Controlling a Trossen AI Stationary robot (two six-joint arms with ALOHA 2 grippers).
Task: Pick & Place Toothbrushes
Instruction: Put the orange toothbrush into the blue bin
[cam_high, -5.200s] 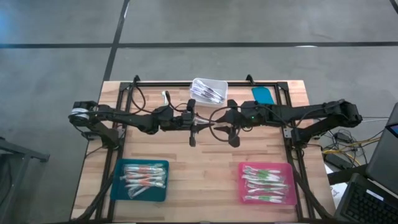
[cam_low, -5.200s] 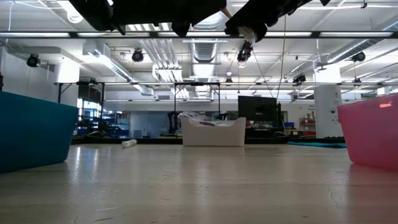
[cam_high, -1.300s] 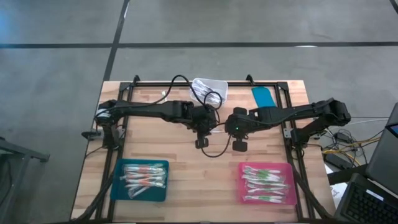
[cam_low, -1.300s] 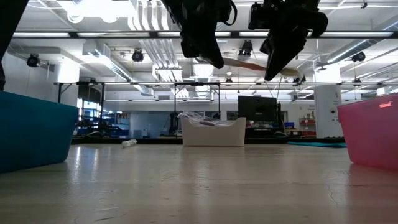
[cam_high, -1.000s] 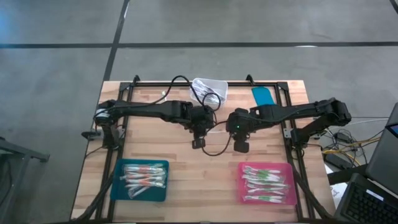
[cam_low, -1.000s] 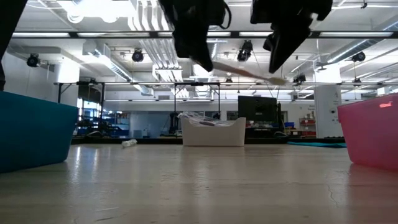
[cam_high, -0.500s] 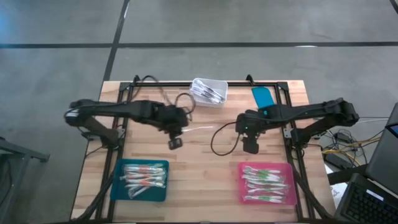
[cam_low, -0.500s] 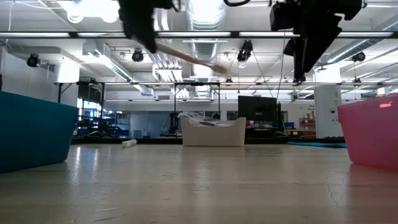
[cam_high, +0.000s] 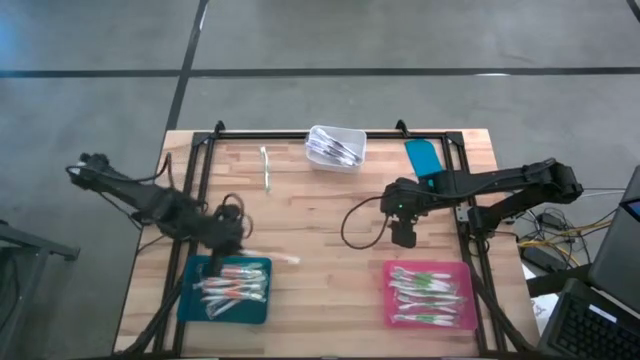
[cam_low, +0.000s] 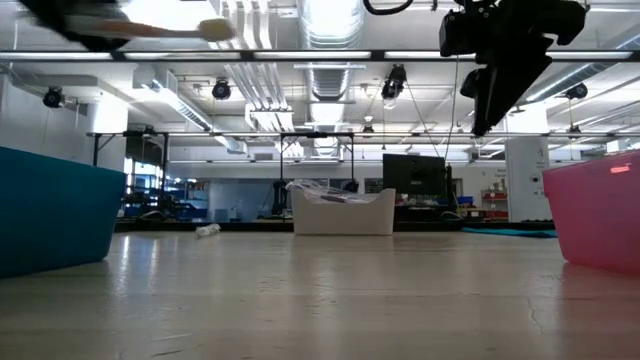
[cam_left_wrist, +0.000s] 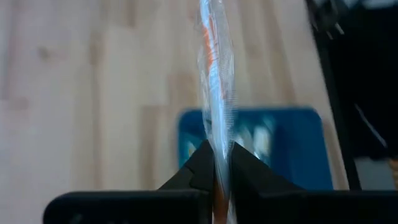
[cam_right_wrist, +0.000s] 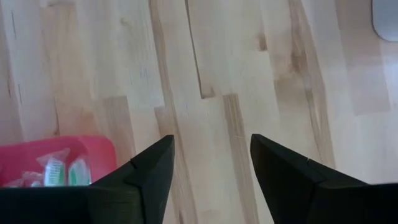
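Above the near-left part of the table (cam_high: 330, 250), one toothbrush (cam_left_wrist: 215, 93) in a clear wrapper with orange accents is pinched between the fingers of the left claw (cam_left_wrist: 215, 163), clenched tight on it, its free end sticking out past the upper right corner of the teal tray (cam_high: 192, 300). More toothbrushes lie in that tray, in the pink tray (cam_high: 460, 272) and in the white bin (cam_high: 336, 147) at the far edge; one lies loose (cam_high: 266, 168) on the wood left of the bin. Over the table's right half, the right claw (cam_right_wrist: 210, 165) hangs half open, gripping nothing.
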